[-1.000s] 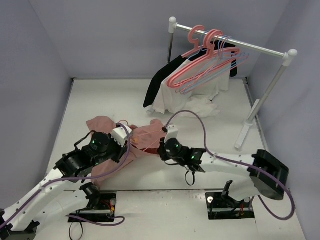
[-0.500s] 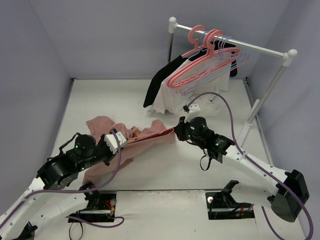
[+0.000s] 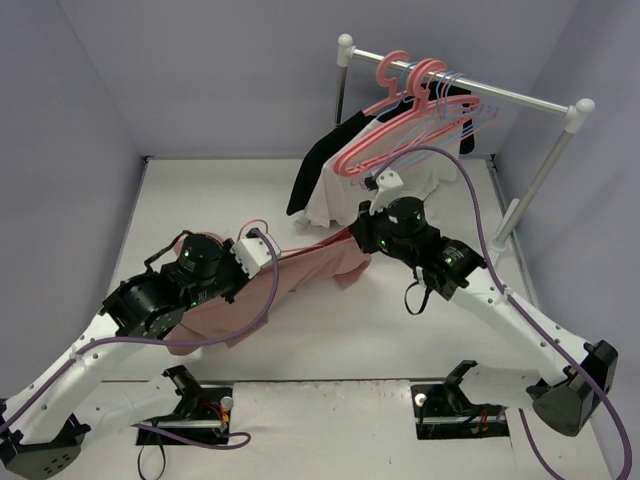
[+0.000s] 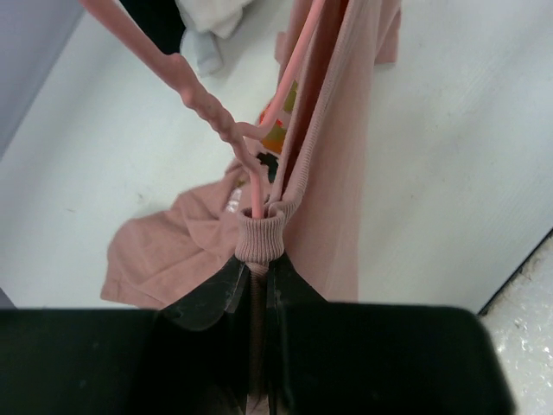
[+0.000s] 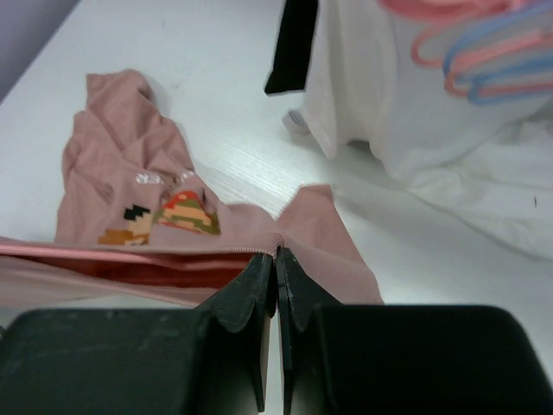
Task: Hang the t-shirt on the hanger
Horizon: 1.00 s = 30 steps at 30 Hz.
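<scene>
The salmon-pink t-shirt hangs stretched between my two grippers, its lower part trailing on the table at the left. My left gripper is shut on its ribbed collar. The thin pale-pink hanger comes out through the collar, with its twisted neck and hook above and one arm inside the shirt. Its hook loop shows in the top view. My right gripper is shut on a ribbed edge of the shirt. A small pixel print shows on the cloth.
A white garment rack stands at the back right, its foot on the table. Coral-pink hangers and lilac-blue hangers hang on it. A white garment and a black garment hang on it just behind my right gripper.
My right gripper has moved back and to the right with the shirt's edge. My left gripper has risen with the collar. The shirt is now pulled taut between them.
</scene>
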Tool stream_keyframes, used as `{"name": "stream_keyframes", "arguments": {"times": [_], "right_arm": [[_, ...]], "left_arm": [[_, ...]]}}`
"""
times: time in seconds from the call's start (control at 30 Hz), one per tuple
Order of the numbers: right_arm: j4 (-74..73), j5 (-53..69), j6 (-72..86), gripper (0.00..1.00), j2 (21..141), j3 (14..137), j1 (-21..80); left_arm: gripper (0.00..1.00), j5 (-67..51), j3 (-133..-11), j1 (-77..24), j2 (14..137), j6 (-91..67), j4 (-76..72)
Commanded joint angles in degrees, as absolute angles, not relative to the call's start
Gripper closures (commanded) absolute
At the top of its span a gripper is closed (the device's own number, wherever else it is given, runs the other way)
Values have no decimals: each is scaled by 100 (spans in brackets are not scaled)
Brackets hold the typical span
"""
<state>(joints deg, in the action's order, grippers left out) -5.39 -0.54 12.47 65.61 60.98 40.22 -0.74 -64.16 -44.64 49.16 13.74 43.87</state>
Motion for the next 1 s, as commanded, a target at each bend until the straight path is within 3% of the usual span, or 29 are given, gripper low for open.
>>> {"name": "stream_keyframes", "arguments": {"times": [0.0,0.3,0.53,0.77,0.97], "right_arm": [[-483,76,882,98,7152,7396,4356],[-861,-141,294,97,8250,8882,5136],[-853,-153,324,96,8297,8861,5746],[-853,-233,501,95,7960,8377,5835],[-853,-189,604,98,7943,8348,5965]], "left_arm": [[100,-210,-7236,-4479,5094,1708,3958],[100,-780,-7278,-4491,4673,1846,3929],[100,-221,-6772,-4491,4273,1567,3635],[100,-429,-5781,-4491,4431,1172,2575],[100,-528,-5790,-4470,4688,940,2136]]}}
